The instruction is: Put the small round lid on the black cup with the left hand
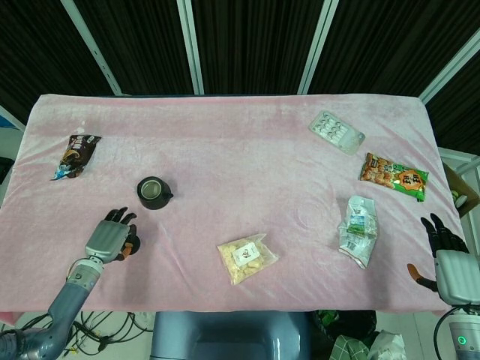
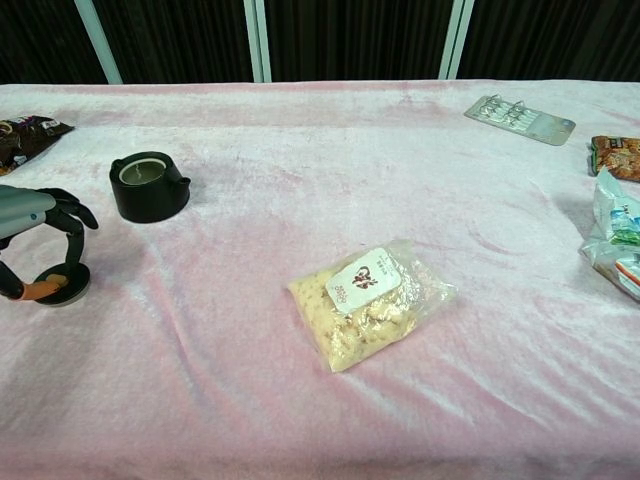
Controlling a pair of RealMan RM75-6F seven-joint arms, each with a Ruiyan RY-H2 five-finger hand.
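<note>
The black cup [image 1: 153, 193] [image 2: 149, 186] stands uncovered on the pink cloth at the left. In front of it the small round lid [image 2: 66, 288] [image 1: 135, 244] lies flat on the cloth. My left hand [image 1: 111, 238] [image 2: 35, 235] arches over the lid from the left. Its curled fingers [image 2: 72, 232] come down on the lid's knob and the orange-tipped thumb lies on the lid's near edge, pinching it. My right hand [image 1: 448, 259] hovers at the table's front right corner with fingers spread and nothing in it; only the head view shows it.
A clear bag of pale snacks [image 1: 247, 259] [image 2: 370, 300] lies front centre. A brown packet [image 1: 77, 154] [image 2: 25, 132] is at far left. A blister pack [image 1: 336, 132] [image 2: 520, 117], an orange packet [image 1: 393, 176] and a white-green pouch [image 1: 358, 229] lie at the right.
</note>
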